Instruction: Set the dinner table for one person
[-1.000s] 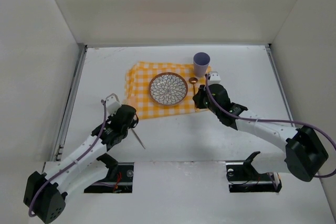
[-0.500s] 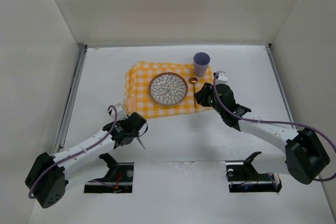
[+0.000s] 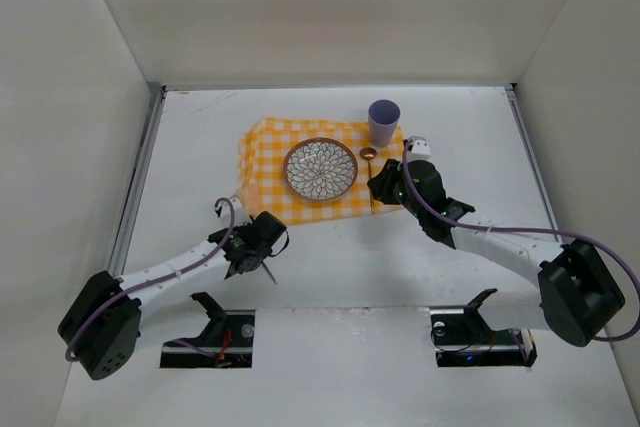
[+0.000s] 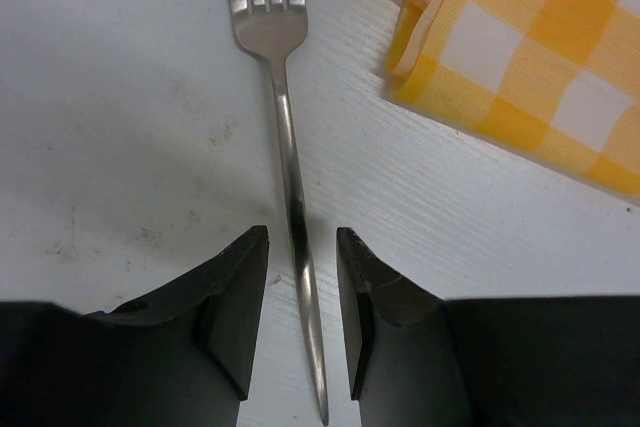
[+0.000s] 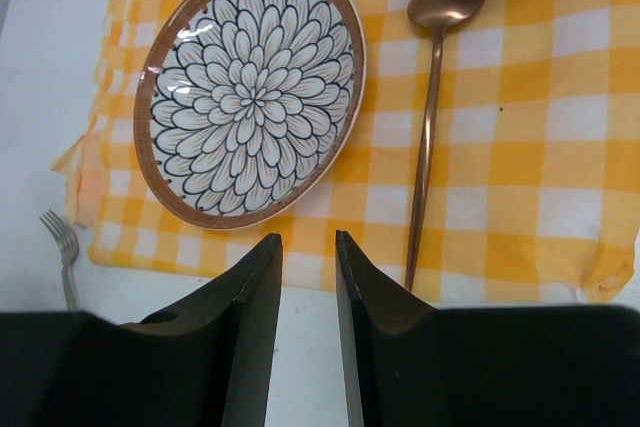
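Note:
On the white dinner table [image 3: 470, 137] lies the orange-yellow checked cloth [image 3: 262, 147]. On it stand a flower-patterned plate [image 3: 320, 169], a copper spoon [image 3: 371, 175] to its right, and a lilac cup [image 3: 384, 122] at the far right corner. A steel fork [image 4: 270, 27] lies on bare table near the cloth's near-left corner [image 4: 530, 77]. My left gripper [image 4: 300, 237] is open and low, its jaws on either side of the fork's handle without touching it. My right gripper [image 5: 306, 239] is open with a narrow gap and empty, over the spoon's handle.
White walls enclose the table on three sides, with a metal rail [image 3: 135, 197] along the left. The arm bases and two cut-outs sit at the near edge [image 3: 330, 332]. The fork also shows at the left of the right wrist view [image 5: 62, 247].
My left gripper has moved nearer and to the right, down onto the fork, and now straddles its handle. My right gripper has hardly moved.

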Available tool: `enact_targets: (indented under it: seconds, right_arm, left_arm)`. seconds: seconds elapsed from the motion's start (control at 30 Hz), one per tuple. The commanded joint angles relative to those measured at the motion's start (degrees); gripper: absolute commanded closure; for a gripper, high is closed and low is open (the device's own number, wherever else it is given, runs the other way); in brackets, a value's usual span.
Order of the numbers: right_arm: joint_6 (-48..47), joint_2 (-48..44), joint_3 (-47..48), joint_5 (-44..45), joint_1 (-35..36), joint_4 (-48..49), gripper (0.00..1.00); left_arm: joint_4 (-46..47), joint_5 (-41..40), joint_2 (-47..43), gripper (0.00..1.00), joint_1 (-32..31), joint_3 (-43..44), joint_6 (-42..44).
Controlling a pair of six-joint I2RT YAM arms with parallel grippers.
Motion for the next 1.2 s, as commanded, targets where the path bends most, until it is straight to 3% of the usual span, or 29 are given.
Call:
enact_targets:
  seconds: [0.0, 0.23, 0.5, 0.63, 0.87, 1.17]
  right_arm:
    - [-0.1, 1.03, 1.22, -0.49, 0.22, 2.93, 0.67]
    - [0.42, 0.86, 1.05, -0.49, 0.4, 2.75, 0.66]
    - [0.69, 0.24, 0.52, -0.14, -0.22, 2.75, 0.66]
    - [1.56, 0.68, 0.43, -0.22, -1.8, 1.79, 0.66]
    - [2.09, 0.16, 0.17, -0.31, -2.07, 2.14, 0.66]
    - [2.44, 0.07, -0.27, -0.22, -2.33, 2.75, 0.66]
  left_arm:
    - [1.47, -0.24, 0.57, 0.69, 0.31, -0.61, 1.44]
    - [1.55, 0.28, 2.24, 0.74, 1.1, -1.4, 2.06]
    - [0.33, 1.95, 1.99, 0.92, 1.89, -1.76, 3.38]
    - [-1.95, 2.39, -1.0, 0.96, 0.05, -0.79, 3.73]
    - [-12.42, -6.3, -0.74, 0.97, -5.84, 9.83, 8.73]
    - [-4.18, -7.9, 7.33, 0.97, -3.3, 22.14, 24.54]
